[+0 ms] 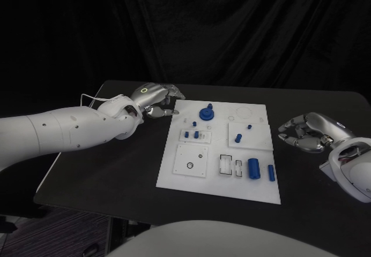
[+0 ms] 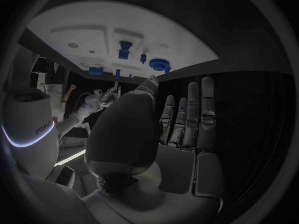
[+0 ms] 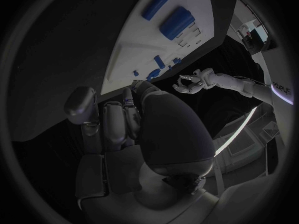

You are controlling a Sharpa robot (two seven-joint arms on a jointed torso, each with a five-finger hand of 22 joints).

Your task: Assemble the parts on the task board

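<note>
The white task board [image 1: 259, 190] lies in the middle of the black table. On it a round blue part [image 1: 206, 113] sits near the far edge, small blue pegs [image 1: 239, 137] stand mid-board, and two blue cylinders [image 1: 254, 167] lie at the near right. My left hand [image 1: 155, 99] hovers just off the board's far left corner, fingers stretched out and empty [image 2: 187, 117]. The right hand [image 1: 309, 133] stays off the board's right edge with its fingers curled in on nothing [image 3: 121, 124]. The round part [image 2: 159, 63] and both cylinders [image 3: 177, 22] appear in the wrist views too.
Bare black table [image 1: 108, 171] lies left of and in front of the board, with a wide area on the right too. White raised plates [image 1: 192, 159] with holes and slots sit on the board. A dark curtain hangs behind the table.
</note>
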